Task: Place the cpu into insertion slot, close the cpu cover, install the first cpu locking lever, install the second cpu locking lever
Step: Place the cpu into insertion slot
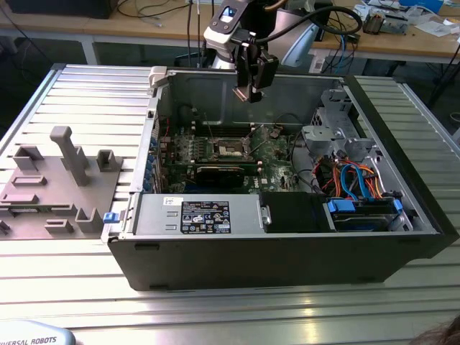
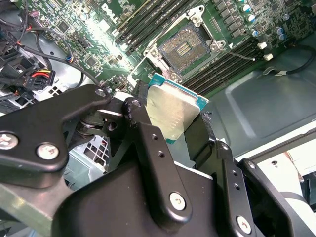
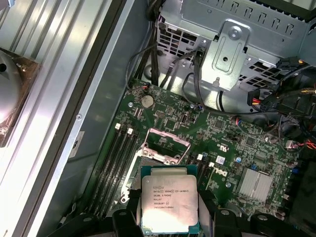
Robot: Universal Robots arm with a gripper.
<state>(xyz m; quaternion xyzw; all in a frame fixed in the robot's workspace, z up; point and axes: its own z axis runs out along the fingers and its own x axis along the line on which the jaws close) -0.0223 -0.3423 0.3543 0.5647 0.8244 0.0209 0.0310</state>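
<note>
My gripper [image 1: 251,92] hangs inside the open computer case, high above the green motherboard [image 1: 273,154]. It is shut on the cpu [image 3: 169,202], a square chip with a silver-grey top. Black fingers [image 3: 126,219] press on two opposite edges of the chip. In the second wrist view the cpu [image 2: 173,111] sits between the fingers [image 2: 140,123]. The insertion slot [image 2: 184,45] lies open below, a dark square with a silvery rim and nothing in it. It also shows in the exterior view [image 1: 231,149]. The cpu cover [image 3: 167,143] stands flipped up beside the slot.
Long memory slots [image 2: 222,66] flank the socket. A metal drive cage [image 1: 327,122] and bundled cables [image 1: 352,176] fill the case on the exterior view's right. A grey power supply [image 1: 208,214] lines the near wall. A grey fixture [image 1: 54,183] lies on the table at the exterior view's left.
</note>
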